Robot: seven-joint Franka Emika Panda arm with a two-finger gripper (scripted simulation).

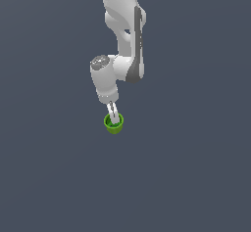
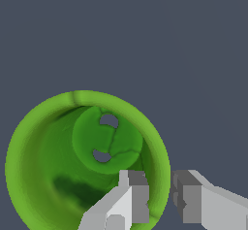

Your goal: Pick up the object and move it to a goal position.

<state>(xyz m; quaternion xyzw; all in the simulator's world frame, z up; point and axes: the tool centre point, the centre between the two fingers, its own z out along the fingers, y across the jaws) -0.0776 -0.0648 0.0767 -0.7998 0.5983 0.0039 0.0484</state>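
The tool (image 2: 159, 200) straddles the rim of the green cup (image 1: 113, 124), one finger inside and one outside, seemingly pinching its thin wall so the cup can be carried below the arm

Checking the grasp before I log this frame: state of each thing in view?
Small bright green round cup: upright, opening facing the wrist camera, its wall between the two fingers.
Tool: one finger inside the cup, the other outside the rim; whether it is clamped on the wall cannot be told.
White robot arm: reaching down over the cup.
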